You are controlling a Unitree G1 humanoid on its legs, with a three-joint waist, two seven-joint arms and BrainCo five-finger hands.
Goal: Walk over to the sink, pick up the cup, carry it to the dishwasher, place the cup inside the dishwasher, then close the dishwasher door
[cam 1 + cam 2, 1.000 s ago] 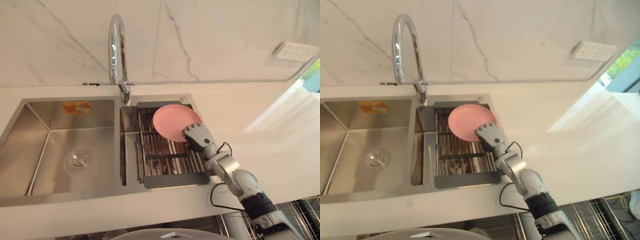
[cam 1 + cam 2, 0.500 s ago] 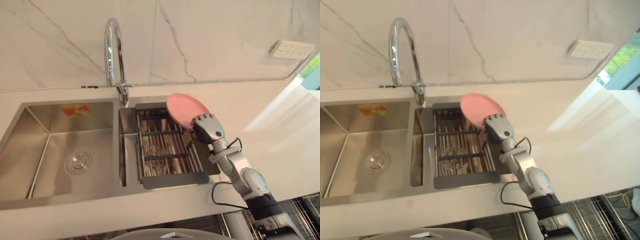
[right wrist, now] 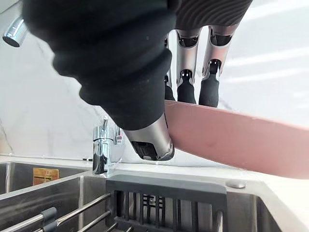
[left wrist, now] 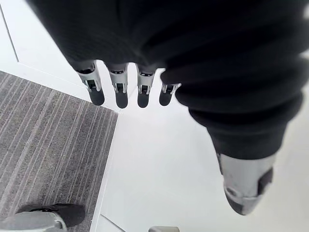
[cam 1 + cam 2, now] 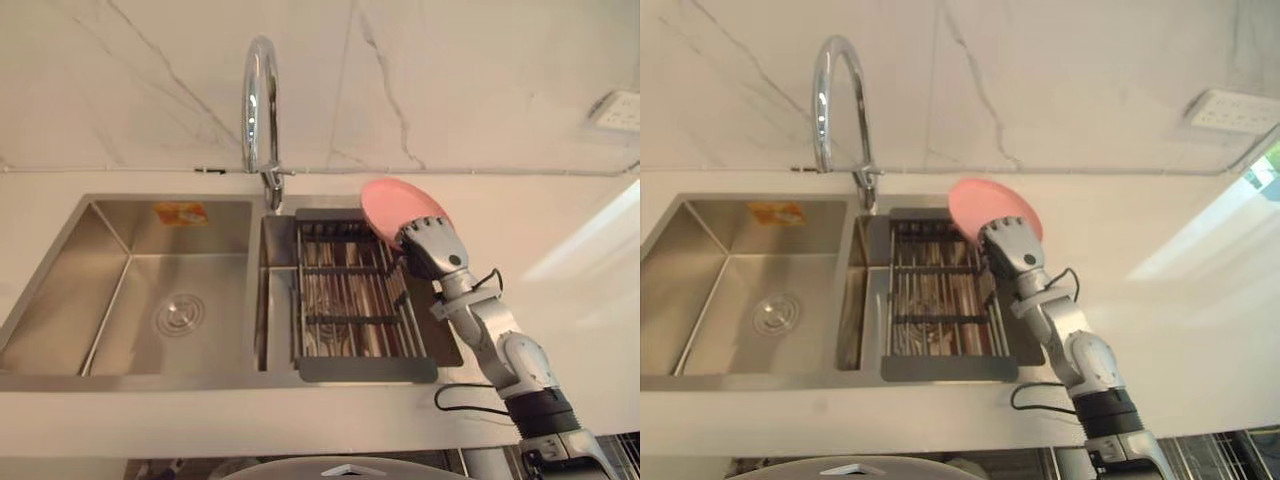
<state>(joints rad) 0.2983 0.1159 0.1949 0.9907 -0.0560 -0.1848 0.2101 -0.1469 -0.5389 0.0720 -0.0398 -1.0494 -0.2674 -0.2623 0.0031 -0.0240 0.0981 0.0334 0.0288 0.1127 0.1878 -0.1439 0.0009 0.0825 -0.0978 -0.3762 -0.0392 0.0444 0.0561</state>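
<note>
1 item is in hand, and it is a pink plate (image 5: 400, 205), not a cup as the task words it.

Change noted: 1 second ago the plate lay low over the middle of the drying rack (image 5: 350, 300) in the right basin of the sink (image 5: 130, 290). It has since come up and outward and now stands tilted over the rack's far right corner, beside the counter (image 5: 560, 300). The whole picture has also shifted between frames, so part of that apparent travel is the camera's. Judgement: the pick-up step looks complete and the carry to the dishwasher comes next.

Right hand (image 5: 432, 250): clamped on the plate's near edge.

View comparison:
- The eye views show the layout (faucet (image 5: 262, 110), both basins, rack, plate), but the hand's back hides the grip.
- The right wrist view shows that grip: the thumb pressed on 1 face of the plate, the fingers (image 3: 186, 72) behind the other. It also shows the plate apparently clear above the rack frame, though the gap is hard to confirm at this angle.
- The left wrist view shows the left hand (image 4: 140, 92) hanging idle over the floor, fingers straight and holding nothing.
</note>
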